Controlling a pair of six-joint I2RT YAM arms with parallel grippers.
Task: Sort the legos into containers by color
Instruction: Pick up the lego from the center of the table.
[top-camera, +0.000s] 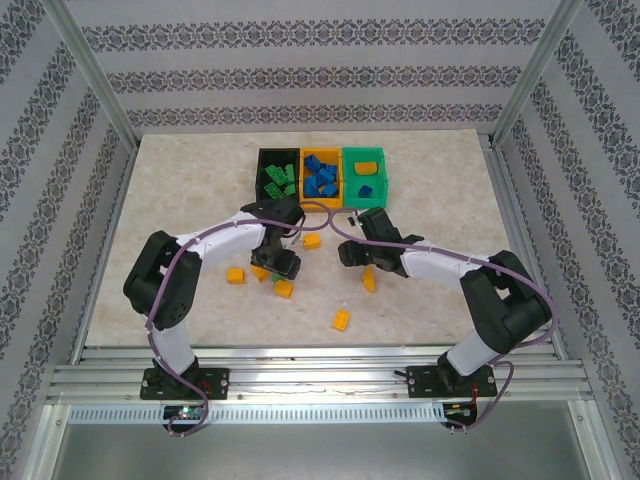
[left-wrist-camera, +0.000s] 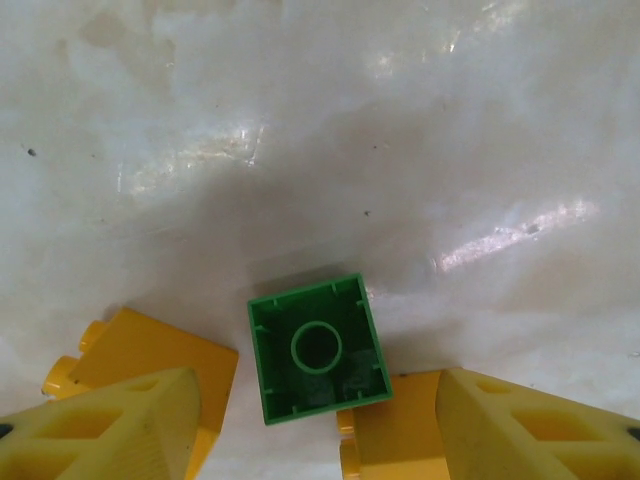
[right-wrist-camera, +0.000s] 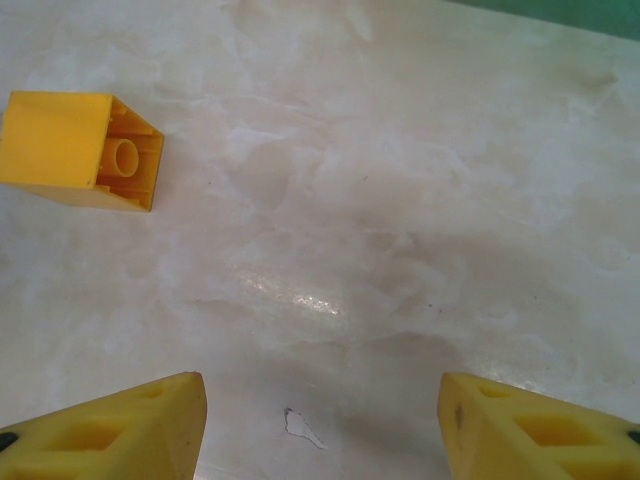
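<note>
left wrist view: the left fingers stand open, gripping nothing, and a square green lego lies hollow side up on the surface right between their tips, reaching toward 12 o'clock and turned a little off the finger line, with one yellow lego just beside it at 8 o'clock and another yellow lego at 4 o'clock. the right fingers are open and empty too, a lone yellow lego off at 10 o'clock, so the left arm looks better placed for the green one; in the top view the black bin lies at 12 o'clock from it.
</note>
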